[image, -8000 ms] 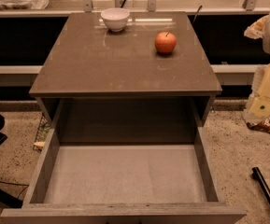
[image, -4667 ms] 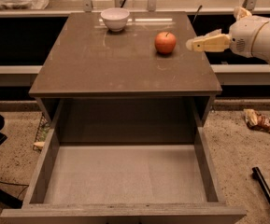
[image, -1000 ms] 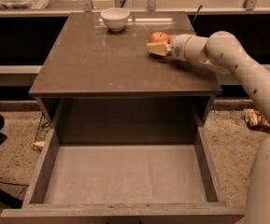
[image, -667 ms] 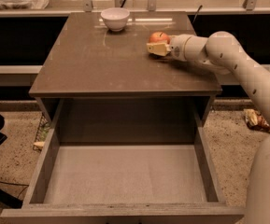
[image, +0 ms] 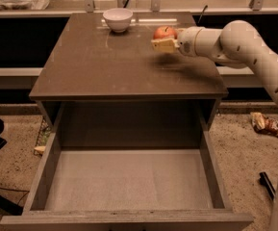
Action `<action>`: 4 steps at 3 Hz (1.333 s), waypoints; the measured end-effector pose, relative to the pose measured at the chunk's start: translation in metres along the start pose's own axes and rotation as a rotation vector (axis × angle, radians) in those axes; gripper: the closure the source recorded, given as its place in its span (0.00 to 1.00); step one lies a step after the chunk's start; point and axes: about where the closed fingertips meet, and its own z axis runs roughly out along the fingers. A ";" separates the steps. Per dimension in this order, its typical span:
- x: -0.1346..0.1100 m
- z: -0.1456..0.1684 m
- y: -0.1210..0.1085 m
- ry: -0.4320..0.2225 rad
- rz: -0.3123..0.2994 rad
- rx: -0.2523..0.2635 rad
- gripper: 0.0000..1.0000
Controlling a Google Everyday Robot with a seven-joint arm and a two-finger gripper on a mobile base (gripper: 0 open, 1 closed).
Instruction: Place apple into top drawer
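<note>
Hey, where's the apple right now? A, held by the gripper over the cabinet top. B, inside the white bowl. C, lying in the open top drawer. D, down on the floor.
A: the gripper is closed on the apple above the right rear of the cabinet top, with a shadow on the surface beneath, away from the white bowl and the open top drawer.

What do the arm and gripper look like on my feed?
The arm is a smooth cream-white shell of rounded tubular segments with small dark dots; no loose cables show. The gripper, above the right rear of the brown cabinet top at the small red-orange apple, has flat pale-yellow fingers on a white cylindrical wrist.
</note>
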 end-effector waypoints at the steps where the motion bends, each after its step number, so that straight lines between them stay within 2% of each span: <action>1: -0.013 -0.045 0.032 -0.048 -0.048 -0.021 1.00; 2: 0.009 -0.084 0.098 -0.080 -0.076 -0.110 1.00; 3: 0.049 -0.122 0.172 -0.091 -0.085 -0.235 1.00; 4: 0.098 -0.202 0.211 -0.078 -0.104 -0.303 1.00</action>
